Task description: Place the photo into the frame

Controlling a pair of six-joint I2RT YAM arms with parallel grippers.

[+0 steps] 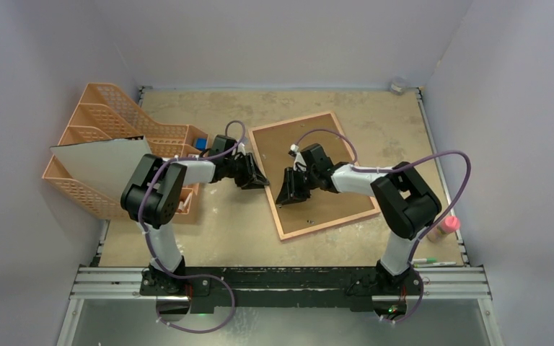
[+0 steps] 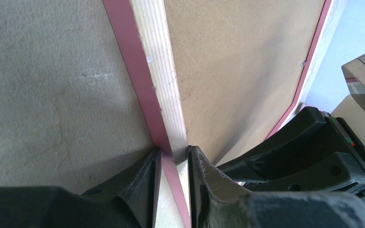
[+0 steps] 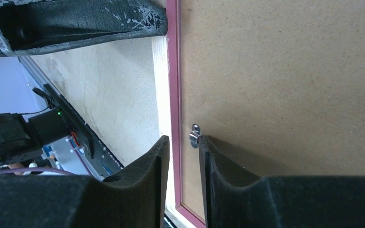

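The frame (image 1: 330, 224) lies face down at mid-table, its brown backing board (image 1: 317, 213) filling it. My left gripper (image 1: 259, 180) is at the frame's left side. In the left wrist view it (image 2: 175, 154) is shut on the pink and wood rim (image 2: 159, 71), one finger on each side. My right gripper (image 1: 287, 196) is at the near-left part of the frame. In the right wrist view it (image 3: 184, 142) is open and straddles the pink rim (image 3: 173, 71). Its inner finger rests on the backing (image 3: 285, 85) beside a metal clip (image 3: 195, 134). The photo is hidden.
An orange file organiser (image 1: 108, 122) stands at the left, with a greyish-white sheet (image 1: 101, 162) leaning in it and a blue item (image 1: 200, 143) beside it. A pink-capped bottle (image 1: 447, 227) and pens (image 1: 433, 262) lie at the near right edge.
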